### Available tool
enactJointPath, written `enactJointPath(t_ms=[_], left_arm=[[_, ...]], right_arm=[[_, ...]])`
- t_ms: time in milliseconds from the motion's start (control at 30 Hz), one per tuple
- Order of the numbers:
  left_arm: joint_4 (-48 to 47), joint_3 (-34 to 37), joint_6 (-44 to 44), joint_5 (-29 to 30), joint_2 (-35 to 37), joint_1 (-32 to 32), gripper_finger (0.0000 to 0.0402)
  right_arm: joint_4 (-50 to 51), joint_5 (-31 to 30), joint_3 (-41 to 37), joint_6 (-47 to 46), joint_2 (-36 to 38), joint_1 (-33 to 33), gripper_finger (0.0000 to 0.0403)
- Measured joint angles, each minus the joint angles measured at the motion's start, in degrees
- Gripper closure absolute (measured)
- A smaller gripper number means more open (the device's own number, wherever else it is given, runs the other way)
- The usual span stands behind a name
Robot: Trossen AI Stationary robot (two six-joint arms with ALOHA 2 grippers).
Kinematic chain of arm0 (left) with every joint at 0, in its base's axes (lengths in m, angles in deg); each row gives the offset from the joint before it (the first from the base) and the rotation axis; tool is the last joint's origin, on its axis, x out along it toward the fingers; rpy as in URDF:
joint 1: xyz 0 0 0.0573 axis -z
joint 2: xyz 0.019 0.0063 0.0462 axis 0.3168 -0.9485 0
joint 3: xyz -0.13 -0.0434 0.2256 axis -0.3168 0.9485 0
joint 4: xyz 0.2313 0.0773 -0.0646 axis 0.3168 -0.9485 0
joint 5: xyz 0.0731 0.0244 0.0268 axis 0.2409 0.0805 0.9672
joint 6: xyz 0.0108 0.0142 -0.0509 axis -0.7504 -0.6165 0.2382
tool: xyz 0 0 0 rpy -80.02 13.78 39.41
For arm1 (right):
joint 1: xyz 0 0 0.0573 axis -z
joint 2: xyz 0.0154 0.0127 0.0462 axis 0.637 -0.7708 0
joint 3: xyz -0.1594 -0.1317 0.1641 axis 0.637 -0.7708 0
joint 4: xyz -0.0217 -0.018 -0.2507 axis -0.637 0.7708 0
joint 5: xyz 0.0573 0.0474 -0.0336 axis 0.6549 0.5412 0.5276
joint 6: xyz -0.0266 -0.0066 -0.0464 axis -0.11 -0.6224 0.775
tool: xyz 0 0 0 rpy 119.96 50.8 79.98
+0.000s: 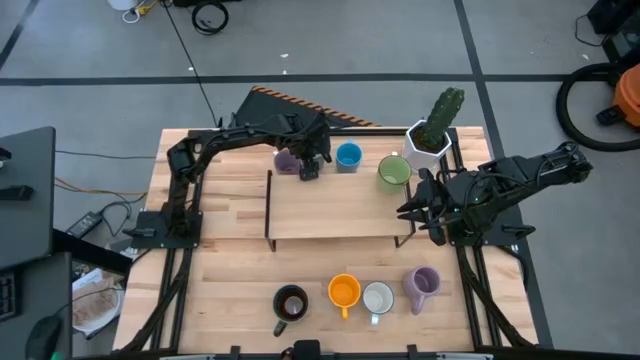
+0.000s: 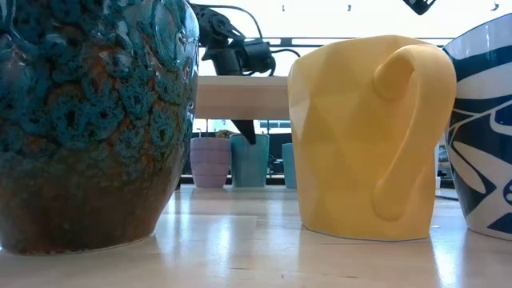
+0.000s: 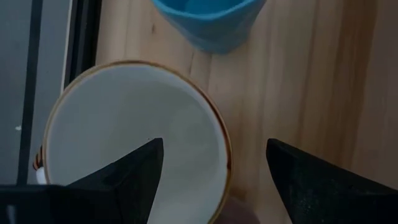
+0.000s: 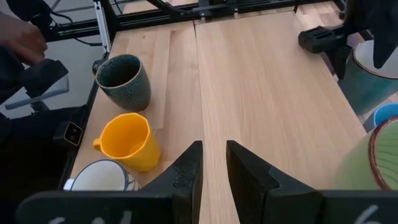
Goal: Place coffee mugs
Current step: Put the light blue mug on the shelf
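Note:
My left gripper [image 1: 309, 167] [image 3: 214, 146] is open at the table's far side, over the teal mug [image 1: 287, 162] [image 3: 134, 124]. One finger hangs over the mug's pale inside and the other stands outside its rim. The mug stands upright on the table [image 2: 210, 162] beside the blue mug [image 1: 348, 156] [image 3: 208, 18]. The green mug [image 1: 393, 172] stands farther right. Near the front edge stand the dark mug [image 1: 290, 303], orange mug [image 1: 343, 291], white mug [image 1: 378, 298] and a lavender mug [image 1: 422, 285]. My right gripper [image 1: 410, 207] [image 4: 213, 149] waits at the right with its fingers nearly together and nothing between them.
A low wooden shelf on dark legs [image 1: 340, 205] spans the table's middle. The white cactus pot [image 1: 430, 138] stands at the far right corner by the green mug. A person's hand [image 4: 22, 37] shows beyond the table's near edge.

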Motion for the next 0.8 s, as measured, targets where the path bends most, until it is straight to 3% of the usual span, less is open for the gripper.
enactJointPath(t_ms=[267, 800], left_arm=[[-0.3, 0.0, 0.0, 0.4, 0.1, 0.3, 0.0132], [-0.5, 0.1, -0.1, 0.6, 0.1, 0.4, 0.0321]], right_arm=[[-0.1, 0.0, 0.0, -0.1, 0.0, 0.0, 0.0325], [-0.1, 0.1, 0.0, -0.1, 0.0, 0.0, 0.0325]])
